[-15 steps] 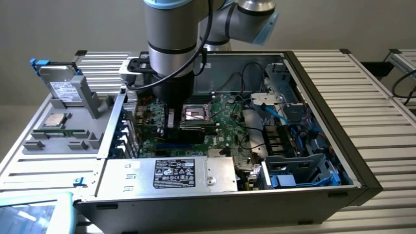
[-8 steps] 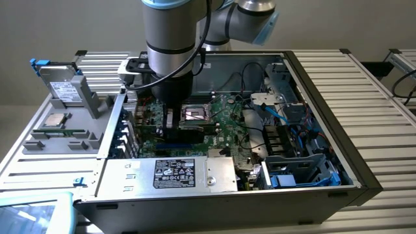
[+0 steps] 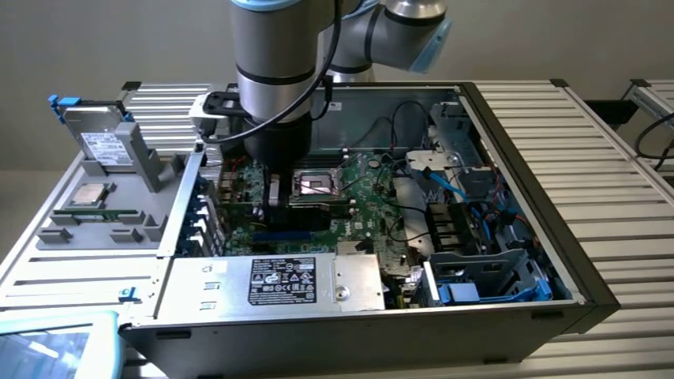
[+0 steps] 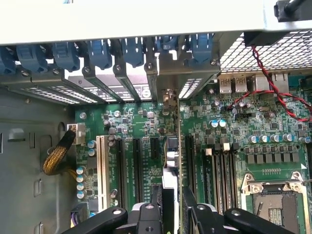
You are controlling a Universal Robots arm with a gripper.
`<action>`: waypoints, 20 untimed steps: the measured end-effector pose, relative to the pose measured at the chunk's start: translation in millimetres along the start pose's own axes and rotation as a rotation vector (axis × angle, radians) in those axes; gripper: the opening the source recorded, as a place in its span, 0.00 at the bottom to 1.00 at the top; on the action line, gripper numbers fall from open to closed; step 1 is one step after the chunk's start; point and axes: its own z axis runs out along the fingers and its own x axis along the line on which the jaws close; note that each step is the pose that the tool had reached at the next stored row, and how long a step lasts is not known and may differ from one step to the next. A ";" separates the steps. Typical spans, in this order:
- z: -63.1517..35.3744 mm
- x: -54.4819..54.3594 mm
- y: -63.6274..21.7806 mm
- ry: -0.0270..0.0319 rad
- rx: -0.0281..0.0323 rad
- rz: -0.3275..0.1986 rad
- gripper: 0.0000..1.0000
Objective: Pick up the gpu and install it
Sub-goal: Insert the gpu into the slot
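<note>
One Universal Robots arm [image 3: 276, 71] reaches straight down into an open computer case [image 3: 532, 170] that lies on its side on a slatted metal counter [image 3: 605, 134]. The jaws are clenched on the gpu [image 4: 171, 151]. The wrist view shows the card edge-on, standing upright between the two black fingers [image 4: 190, 204] and over the motherboard [image 4: 131, 124]. It sits among the long dark expansion slots [image 4: 137, 168], with its metal bracket end toward the case's rear wall, just under the row of blue slot latches [image 4: 100, 51]. Whether the card's edge is fully seated in a slot cannot be told. The open CPU socket [image 4: 280, 204] lies beside the slots, and red and black wires [image 4: 273, 92] loop over the board near it. On the exterior view's left, a grey tray [image 3: 147, 229] carries a silver hard drive [image 3: 102, 144] and a square CPU chip [image 3: 90, 194]. The power supply [image 3: 284, 280], with its black label, fills the near side of the case.
</note>
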 end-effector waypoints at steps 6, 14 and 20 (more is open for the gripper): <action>-1.7 0.0 -0.1 0.0003 -0.0003 0.000 0.28; -1.8 -0.1 -1.9 0.0014 -0.0155 0.000 0.28; -2.0 -0.2 -5.2 0.0026 -0.0161 0.000 0.28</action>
